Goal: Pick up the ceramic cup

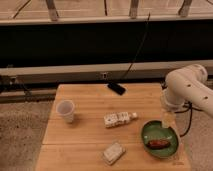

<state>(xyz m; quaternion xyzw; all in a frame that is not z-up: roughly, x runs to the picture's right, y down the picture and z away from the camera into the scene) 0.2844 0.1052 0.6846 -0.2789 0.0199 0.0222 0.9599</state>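
Observation:
The ceramic cup point(65, 110) is a small plain white handleless cup. It stands upright on the left part of the wooden table point(90, 135). My white arm point(187, 86) comes in from the right edge. The gripper point(167, 121) hangs down at the table's right side, just above the far rim of the green plate point(150, 134). It is far to the right of the cup, with a lying bottle between them. Nothing shows in the gripper.
A small plastic bottle point(119, 119) lies on its side mid-table. A brown food item point(159, 144) lies on the green plate. A white packet point(114, 152) sits near the front edge. A black phone point(116, 89) with a cable lies at the back edge.

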